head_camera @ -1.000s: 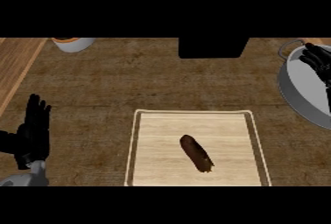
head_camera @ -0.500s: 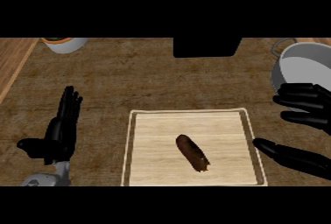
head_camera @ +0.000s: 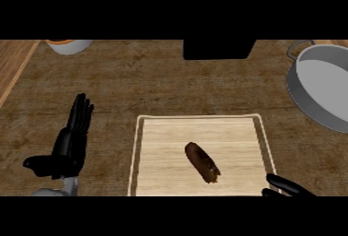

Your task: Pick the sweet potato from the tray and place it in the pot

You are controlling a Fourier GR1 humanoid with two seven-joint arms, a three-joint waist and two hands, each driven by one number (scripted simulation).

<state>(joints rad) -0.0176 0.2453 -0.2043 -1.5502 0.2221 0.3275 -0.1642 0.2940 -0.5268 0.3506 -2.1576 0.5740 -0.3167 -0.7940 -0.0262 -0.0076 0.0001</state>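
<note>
Lengthwise, the tapered brown sweet potato lies on the pale wooden tray.

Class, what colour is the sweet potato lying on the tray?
Dark brown; the head view shows the sweet potato on the pale wooden tray.

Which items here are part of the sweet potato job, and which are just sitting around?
Job:
sweet potato, lying on the tray
tray
pot, at the right edge
right hand, only fingers showing at the tray's lower right corner

Lying about:
black box, top centre
small cup, top left
left hand, open, resting left of the tray
</note>
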